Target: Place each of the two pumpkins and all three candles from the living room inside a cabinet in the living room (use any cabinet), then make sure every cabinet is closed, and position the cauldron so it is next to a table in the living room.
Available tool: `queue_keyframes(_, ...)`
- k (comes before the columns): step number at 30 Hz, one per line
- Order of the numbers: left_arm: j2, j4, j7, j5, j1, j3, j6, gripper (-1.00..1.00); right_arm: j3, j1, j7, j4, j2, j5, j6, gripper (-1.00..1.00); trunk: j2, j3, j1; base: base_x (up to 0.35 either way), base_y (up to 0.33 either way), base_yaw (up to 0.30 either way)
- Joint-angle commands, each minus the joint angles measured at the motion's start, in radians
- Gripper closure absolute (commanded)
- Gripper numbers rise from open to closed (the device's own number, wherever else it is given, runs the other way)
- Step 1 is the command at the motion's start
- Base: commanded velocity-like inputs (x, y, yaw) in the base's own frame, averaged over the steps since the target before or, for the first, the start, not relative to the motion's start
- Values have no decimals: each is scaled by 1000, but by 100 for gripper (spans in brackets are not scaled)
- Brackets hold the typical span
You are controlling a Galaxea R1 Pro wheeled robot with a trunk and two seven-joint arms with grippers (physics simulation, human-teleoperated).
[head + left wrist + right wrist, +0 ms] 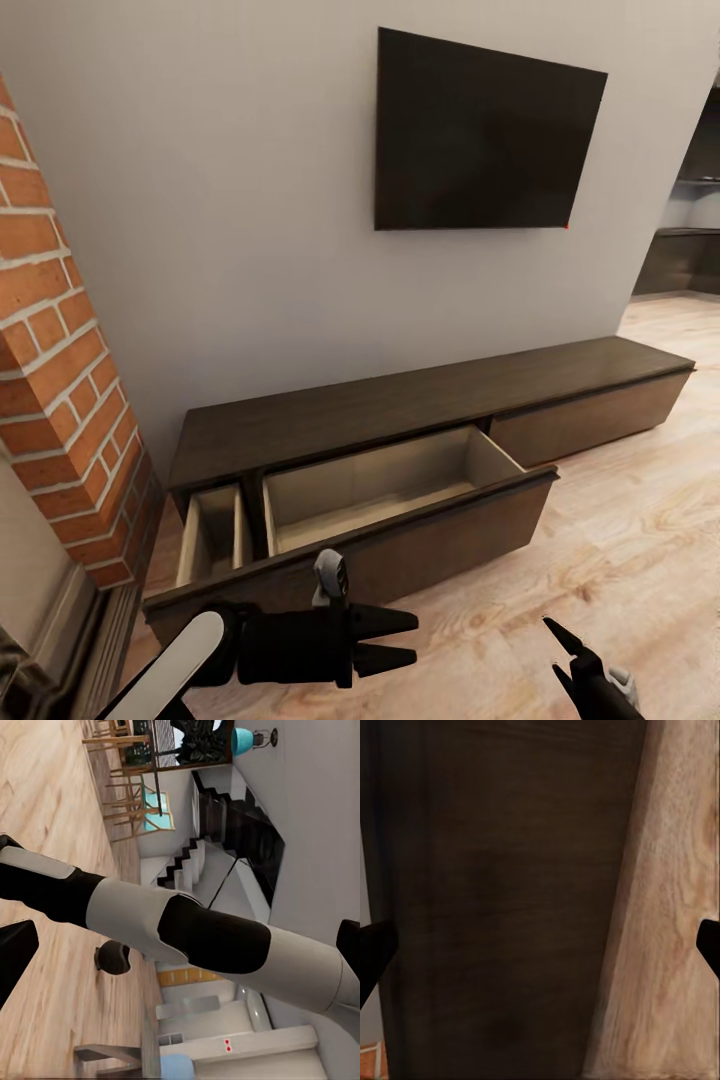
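Dark-brown wood runs along the wall in front of me: the cabinet (420, 400), long and low under the wall TV (485, 130). Its wide middle drawer (400, 490) is pulled out, pale beige inside, and I see nothing lying in it. A narrower compartment (212, 535) at the cabinet's left end, nearest the brick fireplace (60, 380), is open too. The drawer front at the right end sits flush.

My left gripper (385, 640) hangs just in front of the open drawer's front edge, fingers pointing right and spread a little, nothing between them. My right gripper (568, 655) is low over the wood-plank floor (620, 540), near the drawer's right corner; its fingers stand apart, holding nothing. Its wrist camera looks at dark wood (502, 900) beside floor planks (667, 930).

In the left wrist view my right arm (187, 930) crosses the picture, and beyond it the black cauldron (112, 958) sits on the floor, well apart from the cabinet.
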Motion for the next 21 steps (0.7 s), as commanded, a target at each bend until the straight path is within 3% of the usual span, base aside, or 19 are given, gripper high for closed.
queue_keyframes(1, 1, 1, -10, -9, -1, -1, 0, -100, 9, -1, 5, 3, 0, -11, 4, -100, 0, -1, -1, -292, 146, 0)
queue_keyframes(6, 3, 1, -10, -8, -1, 0, 0, -100, 8, -1, 6, 3, 1, -11, -14, -100, 0, -1, -1, -196, 217, -127)
queue_keyframes(13, 8, 1, -10, 21, -1, 0, 0, -100, 9, -1, 9, 3, 2, -11, -17, -100, 0, -1, -1, -57, 289, -263)
queue_keyframes(21, 8, 1, -10, 24, -1, -1, 0, -100, 8, -1, 10, 3, 3, -11, -22, -100, 0, 0, -1, -235, 213, -277)
